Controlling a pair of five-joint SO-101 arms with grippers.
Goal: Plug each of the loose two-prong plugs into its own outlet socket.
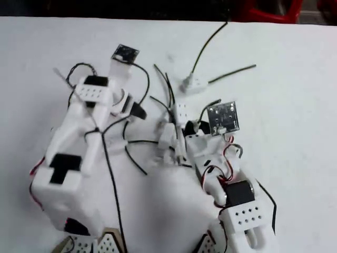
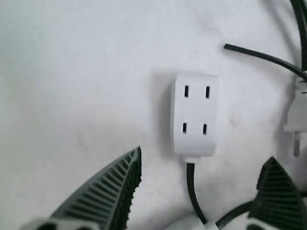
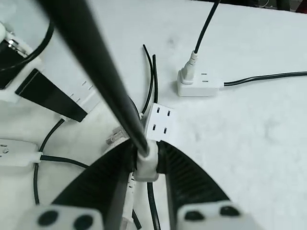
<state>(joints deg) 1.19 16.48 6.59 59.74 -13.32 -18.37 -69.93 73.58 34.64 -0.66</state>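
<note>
Right pincer (image 3: pixel 145 149) clamps a plug (image 3: pixel 145 167), apparently by its body; filled outlet (image 1: pixel 193 84) at my 1 o'clock. Left pincer (image 2: pixel 204 155) gapes wide, facing empty outlet (image 2: pixel 194 115).

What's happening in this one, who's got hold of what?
Two arms are working on plugs and outlets on a white table. The right pincer is shut on a white plug with a black cord, close to an outlet block whose slots are free. The left pincer is open over an empty block, gripping nothing. Farther off, the far outlet already has a seated plug in it.
</note>
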